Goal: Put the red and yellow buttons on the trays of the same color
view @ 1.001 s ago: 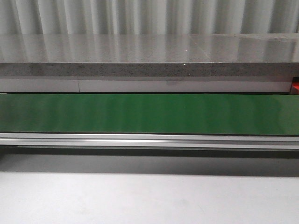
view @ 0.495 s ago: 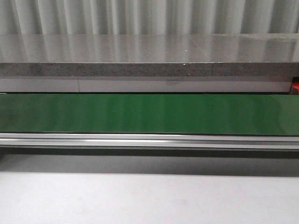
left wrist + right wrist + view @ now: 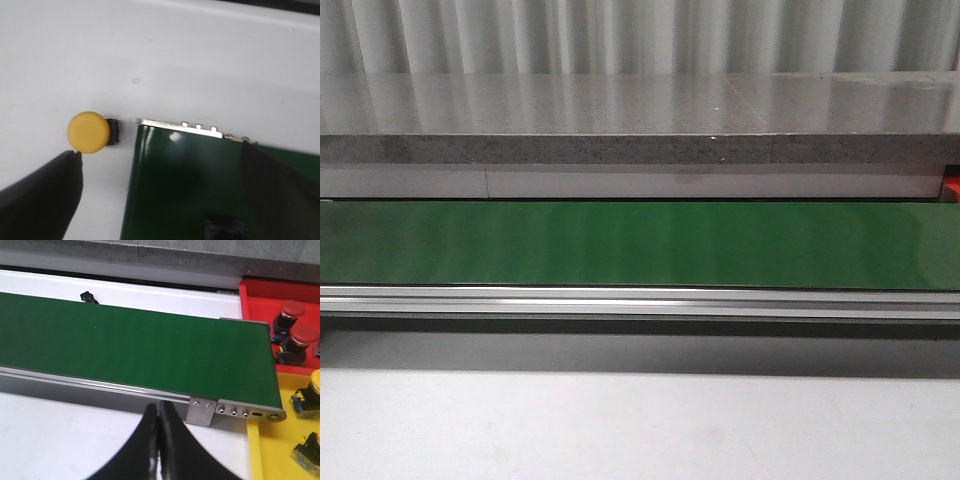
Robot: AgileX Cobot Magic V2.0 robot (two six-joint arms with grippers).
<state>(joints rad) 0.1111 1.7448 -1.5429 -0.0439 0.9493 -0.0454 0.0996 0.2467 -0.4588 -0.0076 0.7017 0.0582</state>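
Front view is filled by a green conveyor belt that runs across the whole width of the frame, with a metal rail under it and a grey stone-like ledge above it. A small red spot is seen at the right edge, but it cannot be told what it is. No arm and no button is seen in this view.

In the left wrist view, a yellow button is seen in the left middle of the frame, lying on the white table, just beside the end of the belt but apart from it. The left gripper is held wide open, with one dark finger in the lower left corner, its tip very near the button, and the other finger at the right edge over the belt. Nothing is held between them.

In the right wrist view, the right gripper is seen at the bottom centre with its fingers pressed together, and nothing is gripped. A red tray is placed in the upper right, with two red buttons standing in it. A yellow tray is placed below it, in the lower right, and two yellow buttons are seen in it, partly cut by the frame edge.
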